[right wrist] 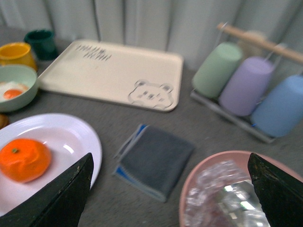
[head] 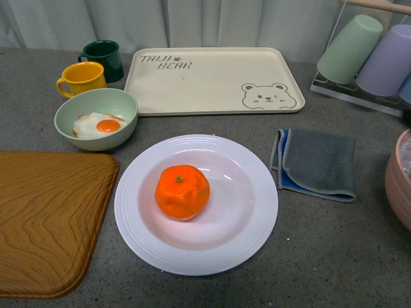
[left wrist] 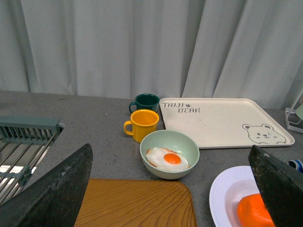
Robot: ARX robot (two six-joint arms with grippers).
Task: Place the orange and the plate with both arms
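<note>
One orange (head: 182, 192) sits on the plate (head: 252, 212), a little left of the middle of its well, near the table's front edge between a wooden board (head: 48, 221) and a folded grey cloth (head: 318, 163). The orange rests with its small green stem spot turned straight up; it is roundish and lumpy, a bit squat, with no clear long axis. Behind the plate lies a beige tray (head: 212, 80), long side running left to right, printed in its far left corner with what reads as "TAIJI BEAR" beside a paw mark, and with a winking bear face in its near right corner. Left of the tray stand a yellow mug (head: 80, 78) and a dark green mug (head: 104, 59), and in front of them a pale green bowl (head: 96, 119) holding a fried egg (head: 99, 125). At the far right, a green cup (head: 350, 48) and a purple cup (head: 388, 59) lean on a rack, and a pink bowl (head: 399, 179) shows at the edge. Of the left gripper (left wrist: 170, 149) only the two black scuffed fingers (left wrist: 52, 194) show, raised above the board and aimed toward the curtain; its jaws stand wide apart with nothing between them. The right gripper (right wrist: 170, 156) points toward the cloth and pink bowl, its fingers (right wrist: 57, 198) likewise spread wide and holding nothing; that view is somewhat blurred.
</note>
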